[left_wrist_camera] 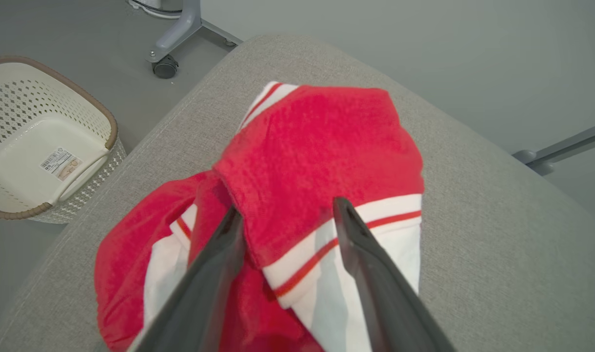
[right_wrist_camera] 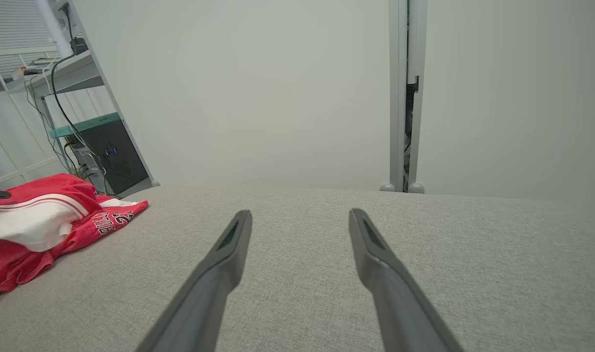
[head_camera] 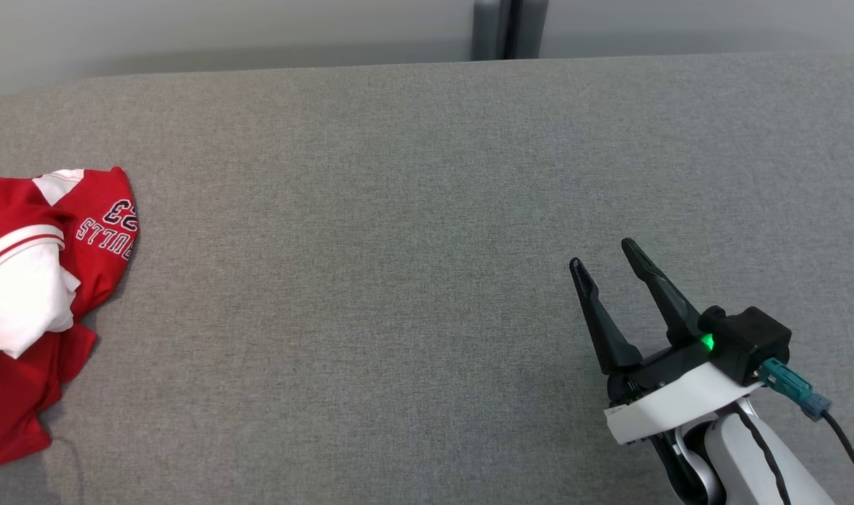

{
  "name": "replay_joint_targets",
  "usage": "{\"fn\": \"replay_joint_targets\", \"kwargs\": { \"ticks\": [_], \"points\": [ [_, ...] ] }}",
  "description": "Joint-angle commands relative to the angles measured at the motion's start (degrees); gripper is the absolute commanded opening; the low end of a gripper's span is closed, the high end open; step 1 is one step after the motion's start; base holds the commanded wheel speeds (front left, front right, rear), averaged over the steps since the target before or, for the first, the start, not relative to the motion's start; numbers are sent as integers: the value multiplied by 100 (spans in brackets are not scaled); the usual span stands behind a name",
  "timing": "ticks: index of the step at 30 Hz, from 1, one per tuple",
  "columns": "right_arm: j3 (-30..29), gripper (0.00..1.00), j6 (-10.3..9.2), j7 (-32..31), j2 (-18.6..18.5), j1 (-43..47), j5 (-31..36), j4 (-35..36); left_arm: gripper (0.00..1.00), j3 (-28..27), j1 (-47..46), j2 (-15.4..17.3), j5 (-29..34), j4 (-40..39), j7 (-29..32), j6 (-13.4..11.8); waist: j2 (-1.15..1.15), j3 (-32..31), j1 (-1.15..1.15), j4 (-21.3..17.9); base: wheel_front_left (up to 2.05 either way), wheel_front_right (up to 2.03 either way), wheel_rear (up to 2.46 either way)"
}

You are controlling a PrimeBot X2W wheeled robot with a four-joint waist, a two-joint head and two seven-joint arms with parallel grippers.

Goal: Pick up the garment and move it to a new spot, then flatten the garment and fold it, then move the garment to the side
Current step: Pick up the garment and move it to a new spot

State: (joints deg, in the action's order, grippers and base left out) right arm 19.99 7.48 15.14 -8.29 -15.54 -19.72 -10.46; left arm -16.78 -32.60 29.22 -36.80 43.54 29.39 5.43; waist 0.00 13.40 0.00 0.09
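Lying crumpled beneath left pincer [left_wrist_camera: 286,206] (spread wide), red garment [left_wrist_camera: 317,146], right pincer [head_camera: 602,252] also wide, well apart.

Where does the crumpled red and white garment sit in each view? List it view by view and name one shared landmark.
Head view: crumpled red and white garment at the left edge, mid to lower height.
Left wrist view: garment at centre, past the tips of the left gripper's dark fingers.
Right wrist view: garment at the far left, mid height.
Shared landmark: the grey fabric surface it lies on.
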Motion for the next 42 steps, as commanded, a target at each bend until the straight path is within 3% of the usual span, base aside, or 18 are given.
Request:
{"fn": "replay_joint_targets", "kwargs": {
  "ticks": [1,2,3,15,23,30,37,42],
  "points": [
    [21,100,3,1,-29,-44,-15,-15,51,37,-110,18,15,67,-97,51,0,1,0,16,0,0,0],
    [22,100,3,1,-33,-42,-13,-25,42,65,-134,19,17,108,-151,65,0,1,0,26,0,0,0],
    [24,100,3,1,-31,-43,-11,-32,0,95,-163,25,18,153,-194,88,0,-1,0,36,0,0,0],
    [-9,100,3,1,65,38,-60,-101,0,773,-548,210,92,7,-610,211,0,-286,0,183,0,0,0],
    [-88,100,3,1,207,155,-136,-143,0,1702,-713,361,48,-1077,-520,211,0,-719,0,86,0,0,0],
    [-296,100,3,1,348,349,-153,-152,0,2494,-964,382,8,-2699,-61,206,0,-1109,0,-294,0,0,0],
    [-462,100,3,1,411,425,-126,-117,0,2944,-1329,37,-81,-3728,68,205,0,-1229,0,-798,0,0,0],
    [-623,100,3,1,428,421,-86,-72,0,3196,-1636,-483,-167,-4211,-48,163,0,-1202,0,-1113,0,0,0]
  ]
}}
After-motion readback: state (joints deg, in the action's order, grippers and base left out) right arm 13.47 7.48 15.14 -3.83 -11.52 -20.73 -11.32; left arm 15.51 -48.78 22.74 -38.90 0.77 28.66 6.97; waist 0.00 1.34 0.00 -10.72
